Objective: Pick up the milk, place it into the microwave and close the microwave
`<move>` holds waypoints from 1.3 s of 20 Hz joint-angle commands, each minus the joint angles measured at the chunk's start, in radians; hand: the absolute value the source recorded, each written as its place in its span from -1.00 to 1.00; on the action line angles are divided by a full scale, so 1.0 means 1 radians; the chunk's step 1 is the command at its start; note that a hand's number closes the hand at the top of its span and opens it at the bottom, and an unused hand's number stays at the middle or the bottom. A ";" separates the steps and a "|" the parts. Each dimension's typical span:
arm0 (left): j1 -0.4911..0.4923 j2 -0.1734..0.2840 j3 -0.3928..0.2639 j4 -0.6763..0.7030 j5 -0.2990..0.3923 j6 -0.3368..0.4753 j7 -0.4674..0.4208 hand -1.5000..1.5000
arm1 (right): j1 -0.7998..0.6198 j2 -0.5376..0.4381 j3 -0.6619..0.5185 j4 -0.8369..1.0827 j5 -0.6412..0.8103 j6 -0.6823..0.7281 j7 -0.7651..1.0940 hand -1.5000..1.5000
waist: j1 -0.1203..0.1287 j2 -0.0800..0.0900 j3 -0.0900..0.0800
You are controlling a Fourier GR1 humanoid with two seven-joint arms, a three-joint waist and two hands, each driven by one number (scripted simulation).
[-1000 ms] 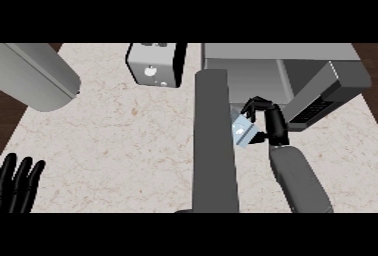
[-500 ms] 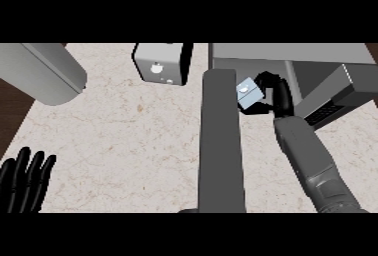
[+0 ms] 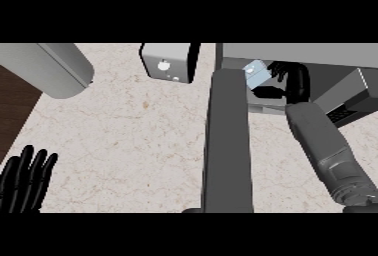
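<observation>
The milk [image 3: 256, 73] is a small pale blue and white carton, tilted, at the mouth of the open microwave [image 3: 295, 52]. My right hand [image 3: 284, 84] is curled round it, the thumb below and the fingers behind, reaching into the dark cavity. The microwave's door [image 3: 227, 145] stands open and runs as a long grey slab toward the view's lower edge, just left of my right forearm. My left hand [image 3: 26, 180] rests open at the lower left, fingers up.
A grey toaster [image 3: 170, 61] with a knob stands at the back, left of the microwave. A large grey cylinder [image 3: 52, 67] lies at the upper left. Dark wood floor [image 3: 13, 107] shows past the counter's left edge.
My right hand has carried the milk farther back and up, from in front of the microwave into its opening. The view has shifted, bringing the left hand more into sight.
</observation>
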 commanded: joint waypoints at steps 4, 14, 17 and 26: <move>-0.037 0.005 0.006 0.019 -0.033 0.009 0.007 -1.00 | -0.082 -0.028 0.072 0.123 0.096 0.020 0.040 -1.00 | 0.014 0.009 0.001; -0.044 -0.011 -0.044 0.050 -0.073 0.007 -0.002 -1.00 | -0.151 0.038 0.072 0.151 0.104 0.026 0.074 -1.00 | 0.004 0.005 0.001; -0.051 0.007 -0.004 0.034 -0.059 0.005 0.006 -1.00 | -0.124 0.038 0.050 0.145 0.085 0.007 0.045 -1.00 | 0.006 0.005 0.001; 0.028 -0.003 -0.065 -0.010 -0.092 -0.003 0.004 -1.00 | -0.111 0.000 0.010 0.136 0.057 -0.034 0.028 -1.00 | 0.000 -0.004 0.000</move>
